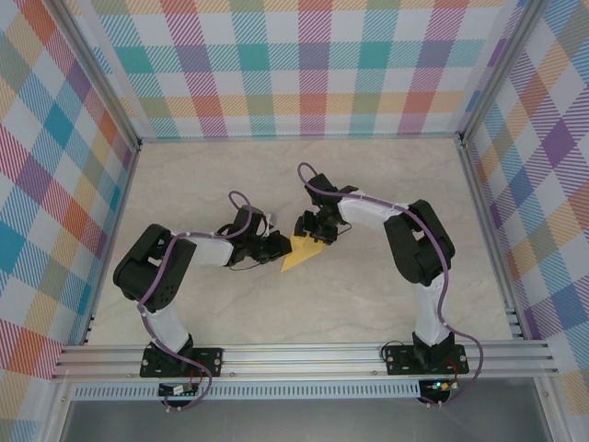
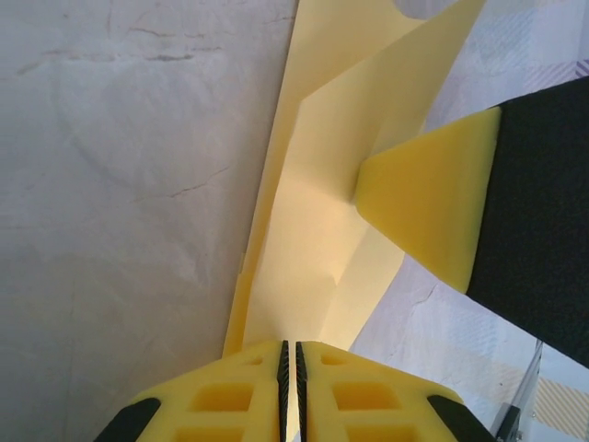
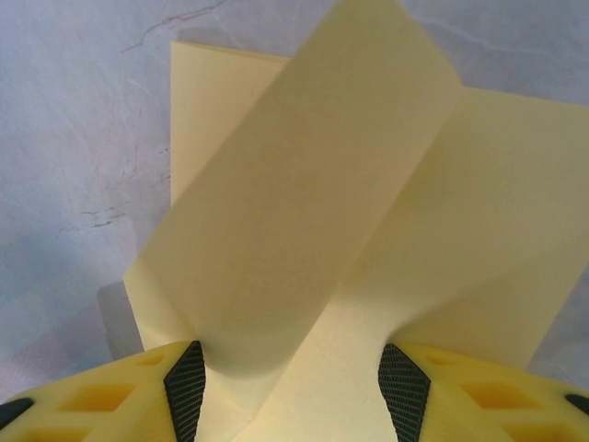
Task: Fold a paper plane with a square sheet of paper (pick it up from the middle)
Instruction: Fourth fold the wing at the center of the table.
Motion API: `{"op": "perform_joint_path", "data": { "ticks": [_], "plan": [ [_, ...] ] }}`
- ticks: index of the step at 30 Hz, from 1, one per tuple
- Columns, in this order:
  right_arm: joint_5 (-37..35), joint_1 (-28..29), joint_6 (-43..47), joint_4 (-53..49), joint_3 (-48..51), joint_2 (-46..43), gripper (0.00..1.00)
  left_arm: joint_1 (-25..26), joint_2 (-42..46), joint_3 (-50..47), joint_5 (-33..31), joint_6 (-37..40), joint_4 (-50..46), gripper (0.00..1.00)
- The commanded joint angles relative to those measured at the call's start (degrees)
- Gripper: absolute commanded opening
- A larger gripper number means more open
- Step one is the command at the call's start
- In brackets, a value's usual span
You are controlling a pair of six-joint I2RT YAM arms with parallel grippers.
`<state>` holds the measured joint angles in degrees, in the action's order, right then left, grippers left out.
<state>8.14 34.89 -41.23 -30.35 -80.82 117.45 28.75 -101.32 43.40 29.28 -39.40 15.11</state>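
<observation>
Yellow paper, thin and creased, is what both arms are busy with. The sheet of paper (image 1: pixel 302 253) is near the middle of the pale marbled worktop (image 1: pixel 386 304), between the two grippers, and it is not a flat square but a pointed shape with flaps standing up from it. Whether it rests fully on the surface or is lifted a little, I cannot tell. The left gripper (image 1: pixel 279 247) comes from the left side and is pressed together on one edge of the sheet; in its wrist view the two pads meet with the paper going in between them. The right gripper (image 1: pixel 310 230) is at the far side of the sheet with its jaws spread. A raised flap stands between them without being pinched, and one of its fingertips (image 2: pixel 423 216) touches the paper at a crease. I judge that the folding is about halfway, at one of the diagonal folds, with the plane not yet formed. The next move, I think, calls for the right gripper to lay this flap down along its crease and press it flat, while the left one holds the sheet so it does not slide. The two grippers are very near each other over a small thing, and such thin paper can buckle or slip out. The checked walls (image 1: pixel 304 64) and the aluminium rail (image 1: pixel 304 354) at the near edge are well apart from the work.
</observation>
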Motion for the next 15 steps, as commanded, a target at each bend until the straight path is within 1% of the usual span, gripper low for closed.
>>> {"op": "perform_joint_path", "data": {
  "ticks": [1,6,15],
  "plan": [
    [-4.4,-0.1,-0.5,-5.7,1.8,5.5,0.56,0.4,-1.1,1.6,-1.0,1.0,-2.1,0.14],
    [-4.9,-0.1,-0.6,-6.4,1.5,5.7,0.51,0.4,-1.3,1.7,-1.6,1.2,-2.7,0.10],
    [-4.9,-0.1,-0.7,-7.1,1.0,6.6,0.48,0.4,-1.7,1.8,-1.0,1.5,-3.0,0.10]
  ]
}}
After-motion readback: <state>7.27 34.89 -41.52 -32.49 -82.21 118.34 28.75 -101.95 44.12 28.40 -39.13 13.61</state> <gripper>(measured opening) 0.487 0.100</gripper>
